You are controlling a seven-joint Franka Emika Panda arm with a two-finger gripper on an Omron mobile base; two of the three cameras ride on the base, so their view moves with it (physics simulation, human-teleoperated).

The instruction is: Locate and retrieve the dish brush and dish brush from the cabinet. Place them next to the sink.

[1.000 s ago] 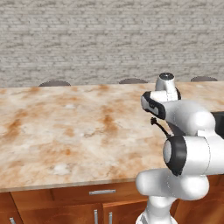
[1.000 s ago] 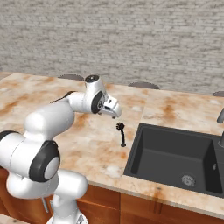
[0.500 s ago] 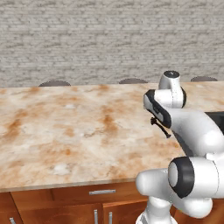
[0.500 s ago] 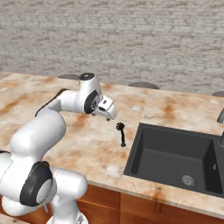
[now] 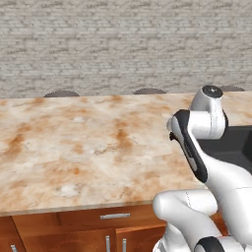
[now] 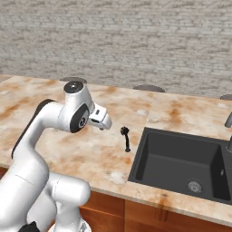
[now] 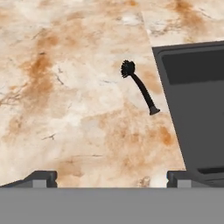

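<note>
Now: arm pulled back | fingers (image 7: 112, 177) spread, empty | dish brush (image 6: 126, 137) beside sink (image 6: 181, 163)

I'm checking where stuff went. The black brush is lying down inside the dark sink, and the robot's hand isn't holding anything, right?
Not quite. The dish brush lies on the marble counter beside the sink, not inside it, as the hand view shows. The gripper is indeed holding nothing.

Grey brick wall (image 5: 123, 44); marble counter (image 5: 74, 147); wooden drawers (image 5: 74, 231).
</note>
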